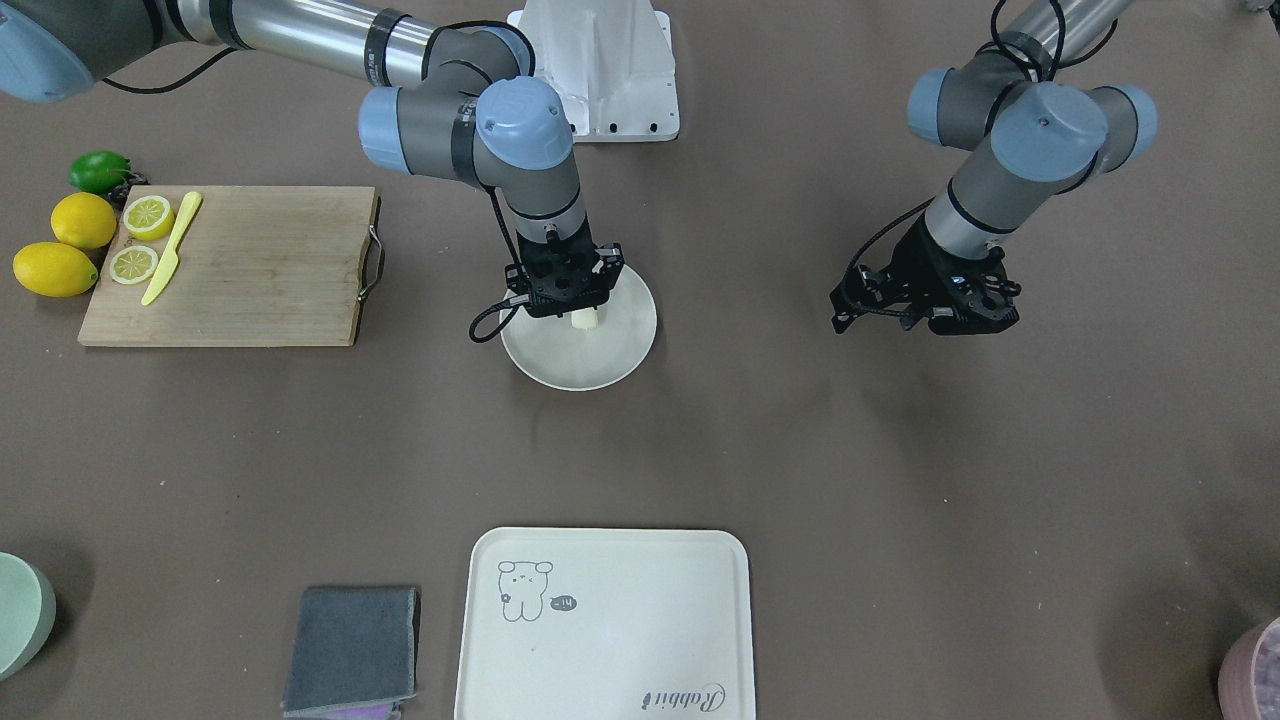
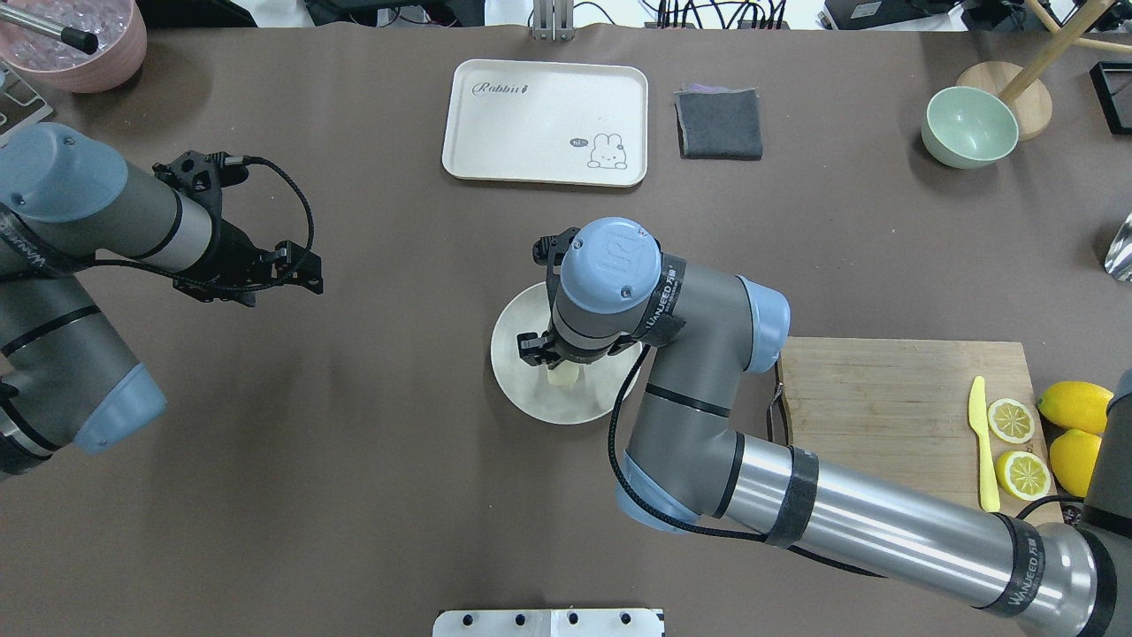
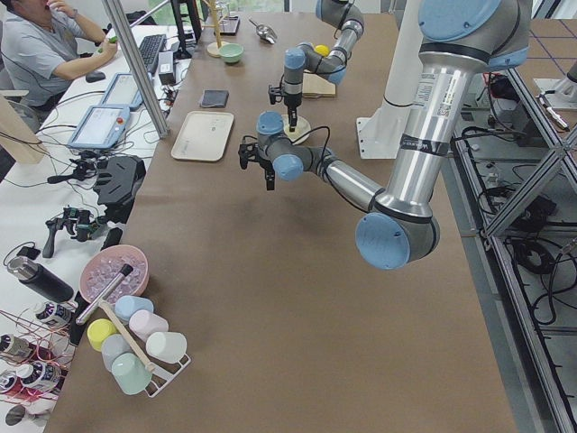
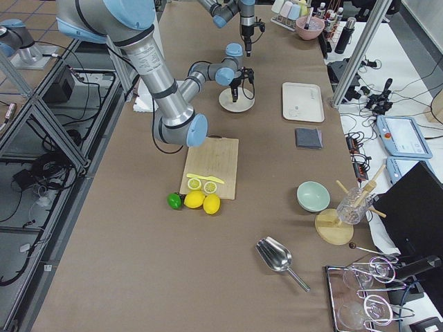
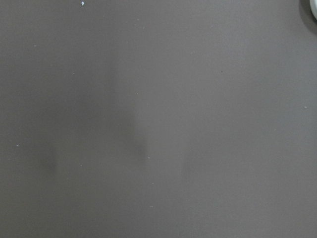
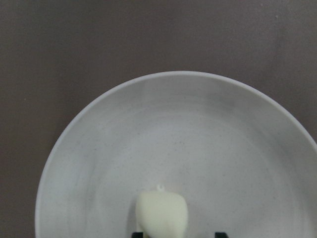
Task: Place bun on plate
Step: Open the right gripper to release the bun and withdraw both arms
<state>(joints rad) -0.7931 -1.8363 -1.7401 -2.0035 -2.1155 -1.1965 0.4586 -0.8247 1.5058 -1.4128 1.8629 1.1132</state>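
Note:
The round off-white plate lies on the brown table near the middle. The small pale cream bun rests on its surface, close to the middle. My right gripper points straight down over the bun. Its jaws stand open: in the right wrist view one dark fingertip sits apart from the bun. My left gripper hovers open and empty over bare table, far off to the plate's side.
A cream rectangular tray and a folded grey cloth lie at the far side. A wooden cutting board carries lemon halves and a yellow knife, beside whole lemons. A green bowl and a pink bowl stand at the far corners.

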